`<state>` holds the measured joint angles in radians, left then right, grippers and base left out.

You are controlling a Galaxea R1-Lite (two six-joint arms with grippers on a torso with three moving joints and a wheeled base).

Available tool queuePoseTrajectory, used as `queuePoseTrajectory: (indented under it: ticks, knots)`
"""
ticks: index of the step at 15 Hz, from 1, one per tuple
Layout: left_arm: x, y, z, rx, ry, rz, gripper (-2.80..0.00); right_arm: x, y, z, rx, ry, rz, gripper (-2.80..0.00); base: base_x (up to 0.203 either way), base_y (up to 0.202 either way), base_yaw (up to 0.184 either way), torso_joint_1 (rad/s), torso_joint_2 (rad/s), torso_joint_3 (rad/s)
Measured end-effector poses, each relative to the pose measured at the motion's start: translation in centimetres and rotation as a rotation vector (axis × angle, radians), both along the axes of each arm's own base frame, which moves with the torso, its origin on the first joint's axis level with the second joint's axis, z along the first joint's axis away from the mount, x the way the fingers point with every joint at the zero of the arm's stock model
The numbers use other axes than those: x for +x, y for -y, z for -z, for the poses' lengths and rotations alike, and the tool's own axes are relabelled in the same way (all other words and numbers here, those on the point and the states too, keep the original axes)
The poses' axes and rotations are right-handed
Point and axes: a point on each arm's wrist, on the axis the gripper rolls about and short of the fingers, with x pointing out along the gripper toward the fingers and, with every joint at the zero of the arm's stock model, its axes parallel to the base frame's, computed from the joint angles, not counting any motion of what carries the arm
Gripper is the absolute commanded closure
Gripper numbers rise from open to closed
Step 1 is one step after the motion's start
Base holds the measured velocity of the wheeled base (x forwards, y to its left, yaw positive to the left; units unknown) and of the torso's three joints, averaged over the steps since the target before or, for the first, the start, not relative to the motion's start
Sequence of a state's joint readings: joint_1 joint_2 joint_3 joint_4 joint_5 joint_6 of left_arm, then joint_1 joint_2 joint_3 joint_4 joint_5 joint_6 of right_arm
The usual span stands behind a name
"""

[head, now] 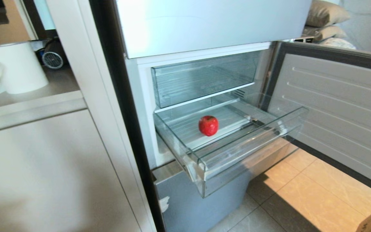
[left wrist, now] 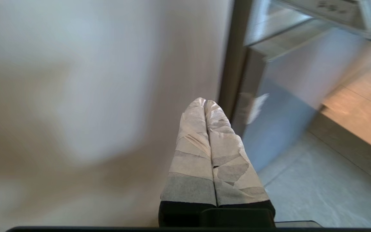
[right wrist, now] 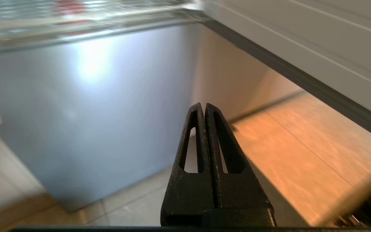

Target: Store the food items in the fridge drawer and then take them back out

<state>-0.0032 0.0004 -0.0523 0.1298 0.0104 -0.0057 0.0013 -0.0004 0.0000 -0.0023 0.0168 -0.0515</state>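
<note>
Both claws are sitting parked low and out of the head view: left claw (left wrist: 204, 103), wrapped in pale tape, is pressed fully together with nothing between the fingers, pointing at a plain cabinet panel (left wrist: 92, 96) beside the fridge's lower door (left wrist: 288, 106); right claw (right wrist: 204, 106), bare black, is likewise closed flat and empty, aiming at that same grey lower door from the other side, over the tiled floor (right wrist: 301, 154). Moving outward, the fridge drawer (head: 253, 145) is standing pulled well out, clear plastic, ribbed floor, low front lip. One food item (head: 208, 125), a small round red piece with a short dark stem, is resting upright on the drawer floor, towards the left and back, apart from every wall. Count: one food item, two clear drawers (the taller upper drawer (head: 201, 80) is pushed in and showing nothing inside), one open fridge door (head: 333, 106), one paper towel roll (head: 14, 69) on the worktop (head: 60, 83) to the left. Handling guess: item is looking light, rigid, smooth-skinned so maybe slippery, and round, so it may roll on the ribs; best taking hold across its widest middle from above, clear of the stem. Drawer plastic is likely stiff but scratchable.
</note>
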Motion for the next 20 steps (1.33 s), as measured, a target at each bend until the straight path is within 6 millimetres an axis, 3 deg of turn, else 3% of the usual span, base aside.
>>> queuePoseTrajectory:
  ticks: [11, 15, 17, 20]
  knots:
    - [0.0, 0.0, 0.0, 0.0, 0.0, 0.0, 0.0, 0.0, 0.0, 0.0, 0.02, 0.0, 0.004, 0.0, -0.001, 0.007, -0.17, 0.001, 0.0, 0.002]
    - [0.0, 0.0, 0.0, 0.0, 0.0, 0.0, 0.0, 0.1, 0.0, -0.2, 0.007, -0.013, 0.016, 0.0, 0.0, 0.0, -0.022, 0.0, 0.0, 0.0]
    - [0.0, 0.0, 0.0, 0.0, 0.0, 0.0, 0.0, 0.5, 0.1, -2.2, 0.054, -0.006, 0.065, 0.0, 0.0, 0.0, 0.0, 0.0, 0.0, 0.0]
    - [0.0, 0.0, 0.0, 0.0, 0.0, 0.0, 0.0, 2.8, 0.3, -7.1, 0.201, -0.019, 0.218, 0.0, 0.0, 0.0, 0.0, 0.0, 0.0, 0.0]
